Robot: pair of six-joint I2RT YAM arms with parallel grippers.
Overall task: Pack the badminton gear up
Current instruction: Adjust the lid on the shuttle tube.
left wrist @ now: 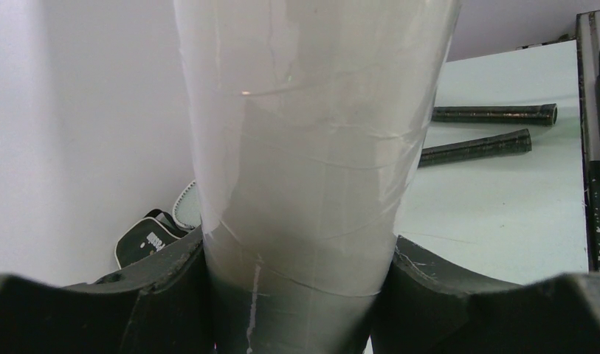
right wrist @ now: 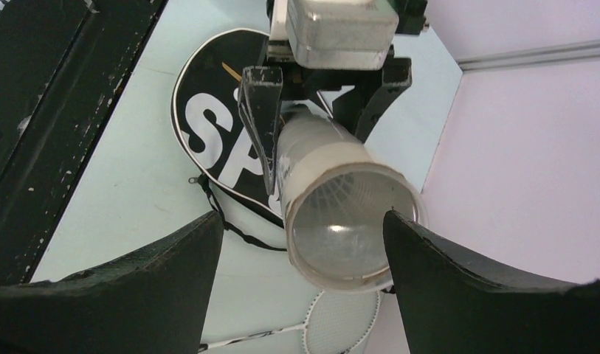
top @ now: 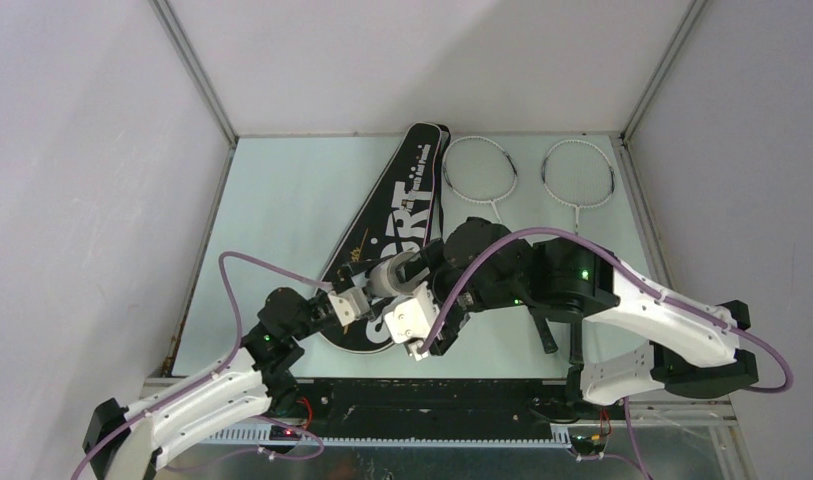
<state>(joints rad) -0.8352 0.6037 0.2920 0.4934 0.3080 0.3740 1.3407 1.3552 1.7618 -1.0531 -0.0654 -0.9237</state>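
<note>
My left gripper (top: 360, 296) is shut on the long white tube (top: 390, 273) and holds it above the black "SPORT" bag (top: 407, 195). In the left wrist view the tube (left wrist: 311, 147) fills the gap between both fingers. In the right wrist view the tube's open end (right wrist: 348, 228) lies between my right gripper's (right wrist: 304, 243) wide-open fingers, and faint feather ribs show inside it. My right gripper (top: 422, 295) hovers at that end. Two silver rackets (top: 479, 168) (top: 579, 172) lie at the far right. No loose shuttlecock is in view.
The rackets' black handles (left wrist: 496, 114) (left wrist: 477, 147) lie near the table's front right, under the right arm (top: 582, 280). The bag's loose strap (right wrist: 230, 221) trails on the pale green table (top: 282, 220). Walls close in the left, far and right sides.
</note>
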